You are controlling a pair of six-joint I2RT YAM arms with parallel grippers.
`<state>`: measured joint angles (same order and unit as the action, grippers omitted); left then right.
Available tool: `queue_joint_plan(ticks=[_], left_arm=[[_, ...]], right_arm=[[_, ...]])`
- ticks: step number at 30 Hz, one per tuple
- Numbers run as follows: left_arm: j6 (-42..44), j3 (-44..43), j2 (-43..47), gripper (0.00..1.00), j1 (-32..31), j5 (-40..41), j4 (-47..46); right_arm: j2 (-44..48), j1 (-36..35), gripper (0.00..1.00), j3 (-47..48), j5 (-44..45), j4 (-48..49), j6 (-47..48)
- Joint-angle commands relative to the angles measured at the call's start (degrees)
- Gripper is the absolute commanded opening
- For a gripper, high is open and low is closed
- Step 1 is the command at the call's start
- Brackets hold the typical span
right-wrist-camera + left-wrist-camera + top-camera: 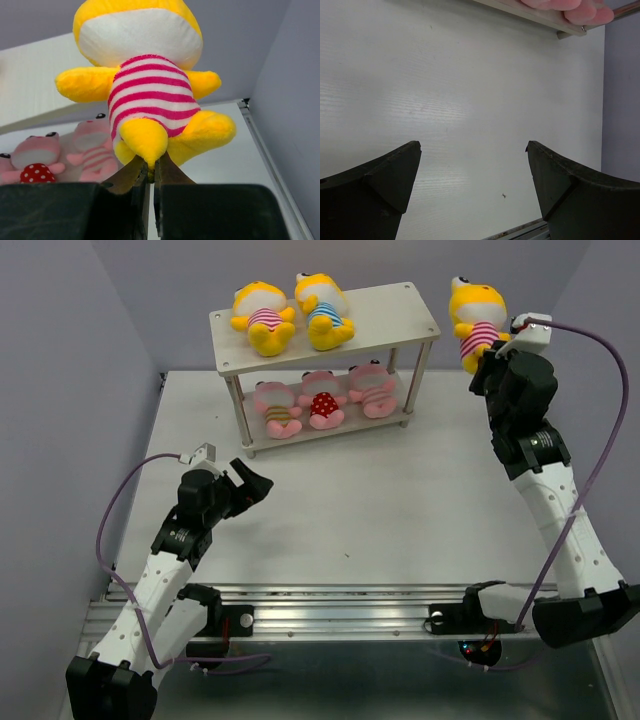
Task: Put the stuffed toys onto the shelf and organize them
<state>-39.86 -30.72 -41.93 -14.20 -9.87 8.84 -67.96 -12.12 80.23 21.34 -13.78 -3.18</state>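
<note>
Right claw (151, 169) pinching yellow striped toy (150, 95) by its bottom, beside shelf (400, 305), left claw (473, 150) wide

**Shelf** (400, 302): two tiers of off-white boards on four thin round legs. It stands upright at the desk's far edge, left of the middle.

**Top board, left part:** two dolls lie on their backs side by side.
- pink-striped yellow doll (262, 316)
- blue-striped yellow doll (325, 312)

**Lower board:** three dolls lie on their backs in a close row, left to right.
- brown-striped pink doll (277, 406)
- polka-dot pink doll (322, 400)
- pink-striped pink doll (372, 390)

**Held yellow doll** (150, 95): belly striped pink and white, head up, off the desk. The right claw (150, 170) pinches it at the foot. It hangs just beside the shelf's right end, about level with the top board.
</note>
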Motion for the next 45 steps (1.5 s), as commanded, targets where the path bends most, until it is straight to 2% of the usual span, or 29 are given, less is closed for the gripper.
queue_joint_plan(ticks=[1,5,13,20,28,45], left_arm=[[0.83,-1.01,0.62,0.99,-0.31,0.90,-1.02],[1.01,-1.36,0.45,0.99,-0.31,1.25,-0.23],[1.01,-1.53,0.45,0.99,-0.31,1.87,0.21],[1.80,-2.59,-0.34,0.99,-0.31,2.66,1.09],[1.80,-2.50,0.36,0.99,-0.22,3.45,1.53],[1.71,-2.24,0.62,0.99,-0.22,3.63,1.53]], right_arm=[[-5.50,-1.42,0.01,6.60,-6.31,4.55,0.03],[-13.41,-3.34,0.01,14.94,-7.02,3.24,-1.48],[-28.25,-10.90,0.01,30.67,-1.05,2.09,-1.65],[-35.21,-13.10,0.01,40.34,1.23,-2.12,-3.06],[-38.47,-14.94,0.01,43.78,6.25,-3.36,-4.82],[-41.90,-15.48,0.05,49.76,7.22,-9.77,-6.66]])
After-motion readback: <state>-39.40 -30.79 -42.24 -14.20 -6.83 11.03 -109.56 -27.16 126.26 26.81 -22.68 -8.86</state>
